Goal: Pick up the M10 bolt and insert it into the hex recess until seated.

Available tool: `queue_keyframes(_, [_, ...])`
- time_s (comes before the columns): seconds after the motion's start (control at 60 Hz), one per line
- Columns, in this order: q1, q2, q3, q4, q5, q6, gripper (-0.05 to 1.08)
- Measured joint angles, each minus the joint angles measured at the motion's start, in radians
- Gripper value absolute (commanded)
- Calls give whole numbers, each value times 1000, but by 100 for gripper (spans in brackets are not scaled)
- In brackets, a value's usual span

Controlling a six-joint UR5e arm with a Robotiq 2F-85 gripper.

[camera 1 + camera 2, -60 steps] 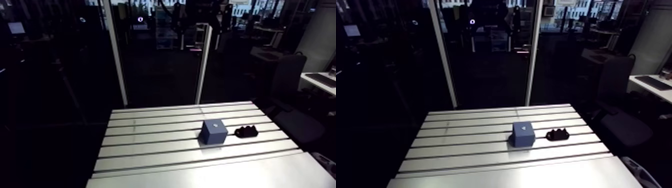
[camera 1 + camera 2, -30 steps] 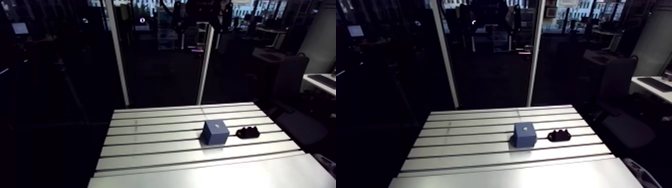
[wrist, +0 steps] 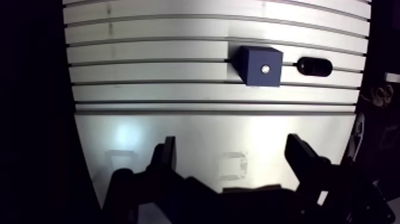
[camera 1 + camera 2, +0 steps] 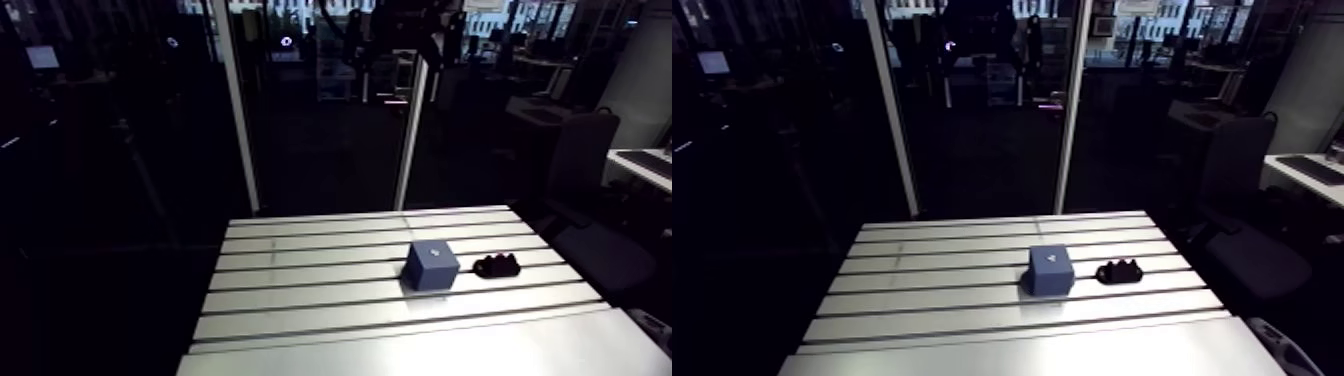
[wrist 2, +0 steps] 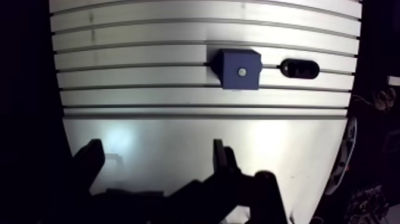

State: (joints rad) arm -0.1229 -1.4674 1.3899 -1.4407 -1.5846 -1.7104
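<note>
A dark blue block (image 3: 261,65) sits on the slotted aluminium table (image 3: 178,134), with a small pale round spot (image 3: 265,69) in its top face. Close beside it lies a small black lumpy part (image 3: 314,66); I cannot tell whether this is the bolt. In the arm view the blue block (image 4: 431,265) and the black part (image 4: 494,264) stand side by side right of the table's middle. In the wrist view my gripper (image 3: 233,158) hangs high over the smooth near part of the table, well short of the block. It is open and holds nothing.
Long slots run across the far half of the table (image 4: 300,300); the near strip is smooth plate. The table's edges drop into a dark room on all sides. A cable bundle (image 3: 381,95) shows past the table edge beside the black part.
The arm view has shifted slightly, so the camera moved a little. The block and the black part lie where they were.
</note>
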Motion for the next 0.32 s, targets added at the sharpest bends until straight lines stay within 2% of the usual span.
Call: queue_keyframes(0.317, [0, 0, 12, -8, 3, -2, 0])
